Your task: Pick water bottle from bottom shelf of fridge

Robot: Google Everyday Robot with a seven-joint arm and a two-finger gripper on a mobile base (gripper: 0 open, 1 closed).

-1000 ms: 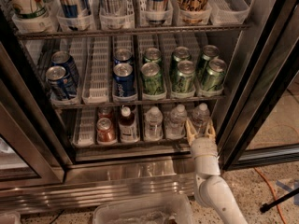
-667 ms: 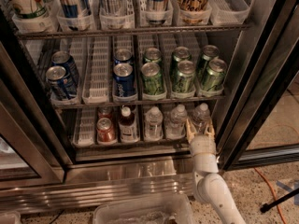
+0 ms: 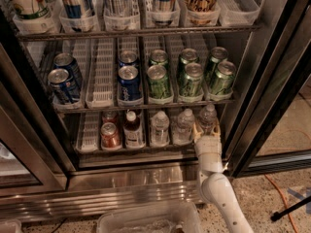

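Observation:
The fridge (image 3: 131, 177) stands open before me. Its bottom shelf (image 3: 89, 131) holds white lane trays with three clear water bottles: left (image 3: 160, 126), middle (image 3: 183, 125) and right (image 3: 208, 115). My gripper (image 3: 207, 129) is at the shelf's right end, on the white arm (image 3: 214, 178) rising from the floor. Its tan fingers (image 3: 197, 129) stand on either side of the right water bottle's lower body, spread a little wider than the bottle. The bottle stands upright on the shelf.
A dark-liquid bottle (image 3: 131, 128) and a red can (image 3: 110, 135) stand left of the water bottles. Green cans (image 3: 159, 80) and blue cans (image 3: 130, 82) fill the rack above. The open glass door (image 3: 274, 81) is close on the right. A clear plastic bin (image 3: 146, 218) lies on the floor.

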